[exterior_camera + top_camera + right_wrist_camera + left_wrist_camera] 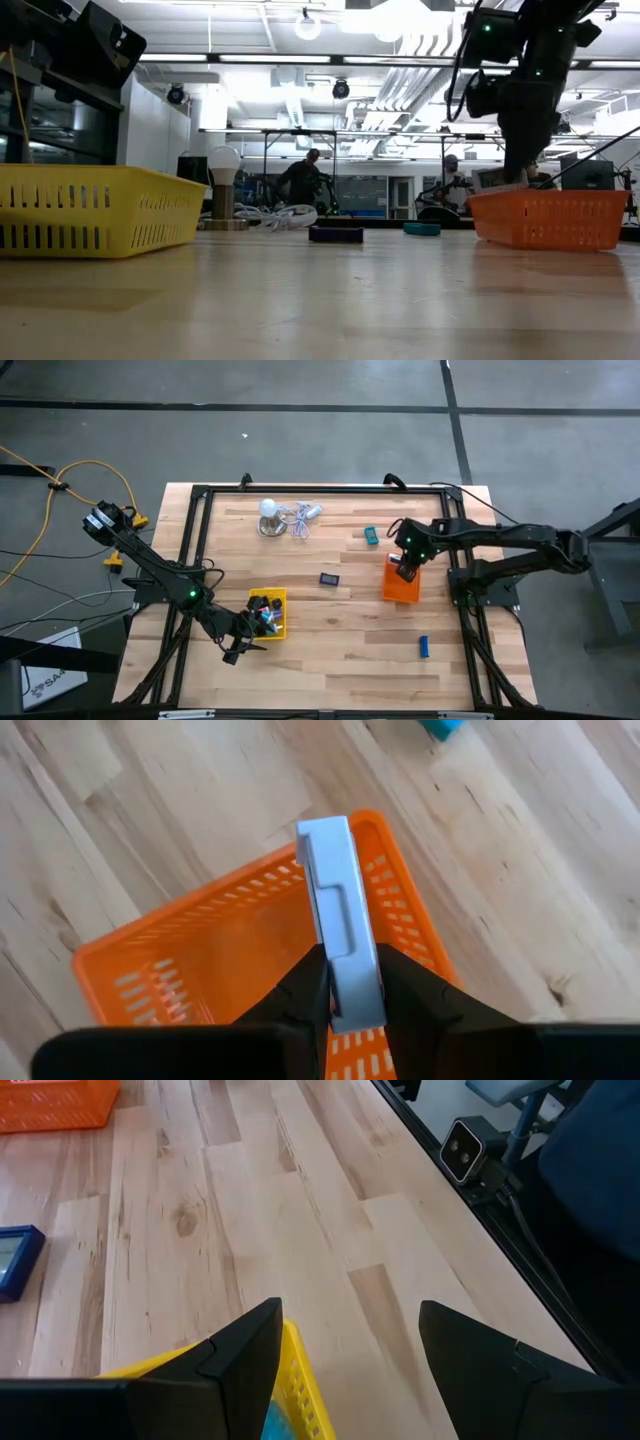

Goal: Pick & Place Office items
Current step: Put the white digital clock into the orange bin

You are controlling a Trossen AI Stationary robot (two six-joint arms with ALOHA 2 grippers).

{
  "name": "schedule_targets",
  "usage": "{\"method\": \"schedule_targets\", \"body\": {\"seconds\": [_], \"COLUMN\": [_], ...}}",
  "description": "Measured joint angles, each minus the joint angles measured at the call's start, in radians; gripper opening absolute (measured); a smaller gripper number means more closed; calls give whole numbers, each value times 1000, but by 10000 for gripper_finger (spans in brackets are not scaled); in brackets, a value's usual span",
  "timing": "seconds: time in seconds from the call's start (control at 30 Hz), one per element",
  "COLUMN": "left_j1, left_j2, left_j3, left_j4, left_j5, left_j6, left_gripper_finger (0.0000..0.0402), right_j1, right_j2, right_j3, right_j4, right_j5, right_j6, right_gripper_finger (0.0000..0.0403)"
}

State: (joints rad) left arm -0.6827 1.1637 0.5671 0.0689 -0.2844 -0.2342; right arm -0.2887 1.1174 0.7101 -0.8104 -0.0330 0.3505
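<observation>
My right gripper [352, 965] hangs over the orange tray [402, 588] at the table's right and is shut on a pale, flat rectangular block [335, 890]. My left gripper [350, 1320] is open at the near edge of the yellow tray [280, 622], one finger over its rim [300, 1380]. That tray holds several small black, blue and red items [265, 610]. Loose on the wood lie a dark blue item [329, 578], a teal one [371, 536] and a blue one [424, 647]. My right gripper pinches the pale block between its two fingers [300, 990] by one end [350, 975], coming from above and pointing down. The rest of the block sticks out past the fingertips. It is lifted clear, over the open orange tray [200, 950].
A white dome-shaped lamp [268, 515] with a pale cord [300, 518] sits near the far edge. A black frame [320, 490] runs round the table. Bare wood lies between the two trays and along the near edge. People stand in the room beyond [305, 180].
</observation>
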Motion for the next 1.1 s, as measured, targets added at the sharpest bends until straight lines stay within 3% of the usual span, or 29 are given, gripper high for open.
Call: {"method": "schedule_targets", "body": {"seconds": [0.33,0.7,1.1], "left_j1": [0,0,0], "left_j2": [0,0,0], "left_j3": [0,0,0], "left_j4": [0,0,0], "left_j5": [0,0,0], "left_j6": [-3,-3,51], "left_gripper_finger": [230,230,230], "right_j1": [127,241,276], "right_j2": [0,1,22], "right_j3": [-13,-143,-200], "right_j4": [3,127,196], "right_j5": [89,218,296], "right_j6": [184,438,513], "right_gripper_finger": [64,64,64]}}
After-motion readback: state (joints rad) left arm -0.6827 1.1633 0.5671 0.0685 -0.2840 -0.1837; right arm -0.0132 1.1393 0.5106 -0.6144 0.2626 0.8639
